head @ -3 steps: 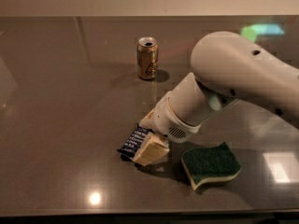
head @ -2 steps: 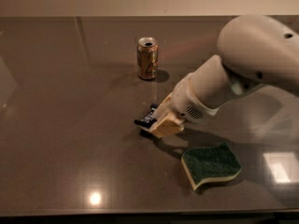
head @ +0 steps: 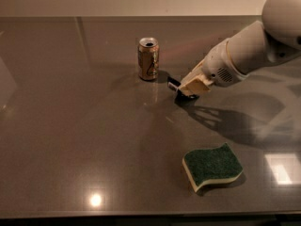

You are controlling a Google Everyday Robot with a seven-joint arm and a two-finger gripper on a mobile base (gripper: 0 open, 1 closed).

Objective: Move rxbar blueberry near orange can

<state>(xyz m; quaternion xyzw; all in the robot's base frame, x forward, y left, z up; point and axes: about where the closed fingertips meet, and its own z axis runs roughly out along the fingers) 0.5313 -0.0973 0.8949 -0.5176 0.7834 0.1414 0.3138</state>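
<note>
nearest to us, on the right of the dark table, lies a green-and-yellow sponge, well apart from the work and no part of it. farther in, right of centre, the gripper reaches in from the right, and we judge it clenched on the rxbar blueberry, whose dark end pokes out to the left of the fingers. we cannot tell whether the bar is touching the table or just above it. we expect the bar to be light, flat and a little bendy, with a slick, crinkly wrapper that could slip, so we think a pinch across its short width near the middle suits it best. just beyond and to the left stands the orange can, upright, near the bar but not touching it.
</note>
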